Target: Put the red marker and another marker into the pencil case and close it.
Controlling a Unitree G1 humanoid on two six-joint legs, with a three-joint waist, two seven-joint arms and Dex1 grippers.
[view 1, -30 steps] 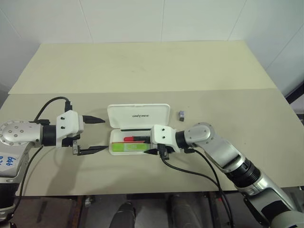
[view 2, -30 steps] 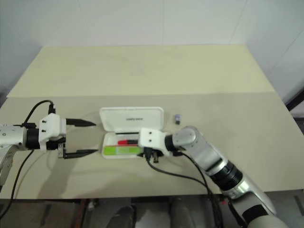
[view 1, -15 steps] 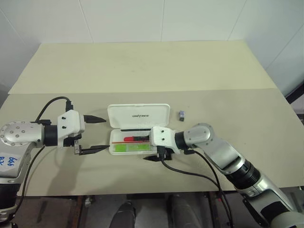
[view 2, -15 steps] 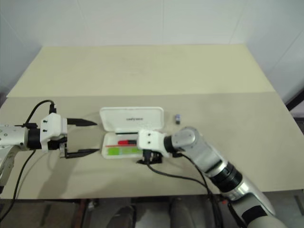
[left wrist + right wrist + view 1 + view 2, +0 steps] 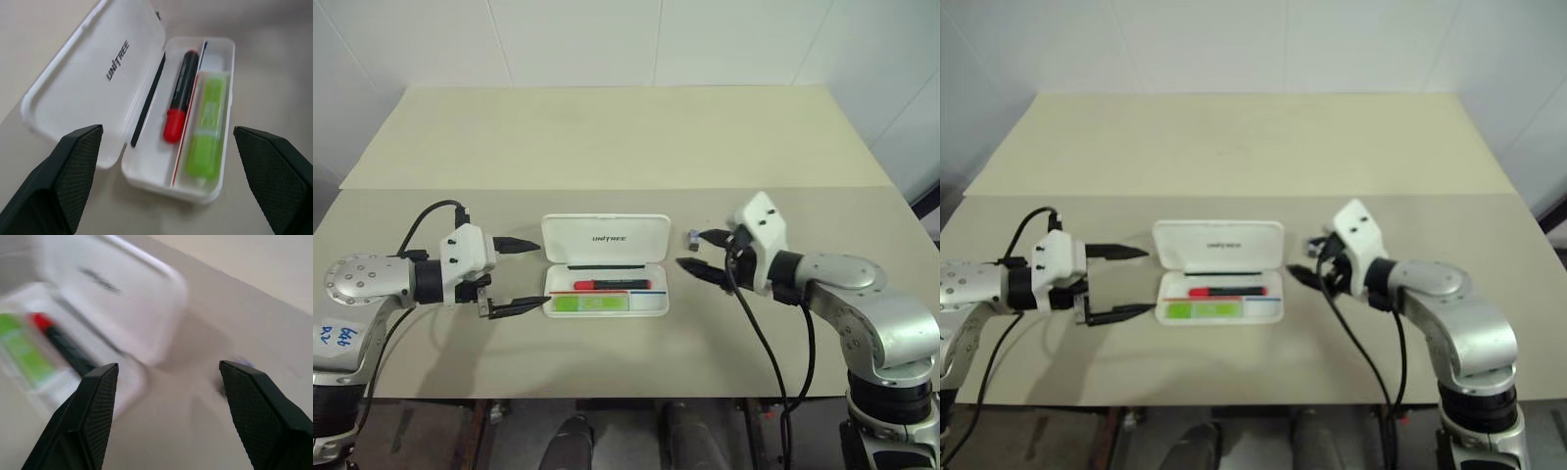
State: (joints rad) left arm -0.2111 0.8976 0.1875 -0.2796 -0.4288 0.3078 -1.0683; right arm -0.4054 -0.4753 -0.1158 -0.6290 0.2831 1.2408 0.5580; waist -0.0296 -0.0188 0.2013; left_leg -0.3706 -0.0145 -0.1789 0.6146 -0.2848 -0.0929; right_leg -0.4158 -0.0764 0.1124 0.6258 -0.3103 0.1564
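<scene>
The pencil case lies open on the table between the two arms, its lid laid flat on the far side, lettering up. Both markers are already in the tray: the red marker along the hinge side, the lime-green marker in the near strip beside it — neither pokes over the rim.

What remains, by my reading, is picking up the small object beside the case, then closing the lid. The left gripper hangs just off the case's left end, fingers wide apart and empty, the lower fingertip nearly touching the tray's corner. The right gripper sits apart from the right end, fingers spread and empty. To close well, one finger should slide under the lid's far edge and swing it over the hinge, while the other gripper steadies the tray so the light box does not skid; then press down until it latches.

A small grey-purple object lies beside the right gripper; what it is I cannot tell. The right wrist view is blurred, and the latch is not discernible.
</scene>
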